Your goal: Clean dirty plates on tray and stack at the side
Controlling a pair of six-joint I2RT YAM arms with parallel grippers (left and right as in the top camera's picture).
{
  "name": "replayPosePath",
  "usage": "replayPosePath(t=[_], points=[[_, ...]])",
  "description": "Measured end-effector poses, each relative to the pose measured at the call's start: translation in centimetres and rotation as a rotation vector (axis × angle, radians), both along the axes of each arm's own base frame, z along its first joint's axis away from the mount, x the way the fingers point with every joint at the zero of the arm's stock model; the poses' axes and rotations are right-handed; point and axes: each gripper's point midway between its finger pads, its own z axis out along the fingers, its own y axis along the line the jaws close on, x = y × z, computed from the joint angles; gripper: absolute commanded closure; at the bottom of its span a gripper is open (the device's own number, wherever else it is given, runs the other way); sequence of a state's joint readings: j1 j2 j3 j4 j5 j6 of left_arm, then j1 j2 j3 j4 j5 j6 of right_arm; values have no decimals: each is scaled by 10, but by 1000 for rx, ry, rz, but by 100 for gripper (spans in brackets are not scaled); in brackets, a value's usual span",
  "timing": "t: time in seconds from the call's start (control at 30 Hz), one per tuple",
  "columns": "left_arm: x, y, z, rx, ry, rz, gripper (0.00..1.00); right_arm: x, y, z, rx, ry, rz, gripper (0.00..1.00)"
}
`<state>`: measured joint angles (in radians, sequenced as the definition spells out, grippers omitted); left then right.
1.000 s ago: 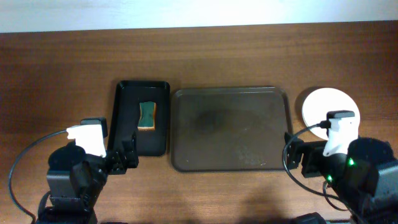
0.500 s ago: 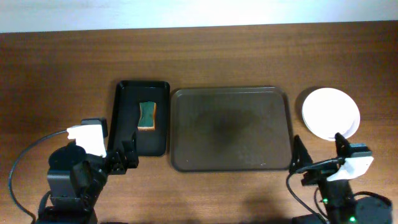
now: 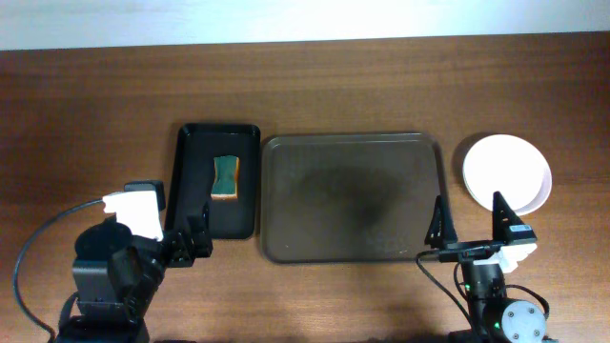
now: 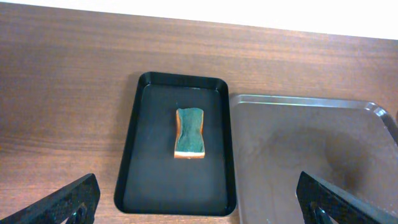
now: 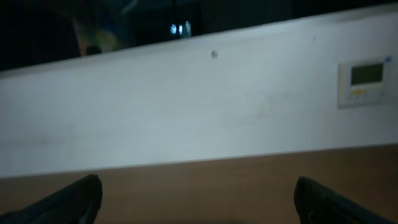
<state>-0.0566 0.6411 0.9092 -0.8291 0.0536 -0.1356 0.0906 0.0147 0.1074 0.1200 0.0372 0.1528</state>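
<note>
White plates (image 3: 507,173) lie stacked on the table to the right of the big brown tray (image 3: 353,195), which is bare. The tray also shows in the left wrist view (image 4: 311,155). A green and orange sponge (image 3: 226,177) lies in a small black tray (image 3: 187,181) to its left, and both show in the left wrist view (sponge (image 4: 190,132), black tray (image 4: 134,155)). My left gripper (image 3: 188,243) is open and empty near the black tray's front edge (image 4: 199,214). My right gripper (image 3: 472,229) is open and empty in front of the plates, tipped up (image 5: 199,211).
The right wrist view shows the far table edge, a white wall and a wall thermostat (image 5: 367,78). Both arm bases stand at the table's front edge. Bare wood surrounds the trays.
My right arm has drawn back from the plates toward the front edge and tipped upward, jaws open. The plates now show almost fully. The left arm has not moved.
</note>
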Motion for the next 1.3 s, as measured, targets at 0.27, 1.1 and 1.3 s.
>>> replayPosePath(t=[0.27,1.1,1.3], points=[[0,0,0,0,0,0,1,9,-9,-36,-36,61,-34,1],[0,0,0,0,0,0,1,12,-5,-94,-107,282,-12,1],[0,0,0,0,0,0,1,12,-5,-94,-107,282,-12,1]])
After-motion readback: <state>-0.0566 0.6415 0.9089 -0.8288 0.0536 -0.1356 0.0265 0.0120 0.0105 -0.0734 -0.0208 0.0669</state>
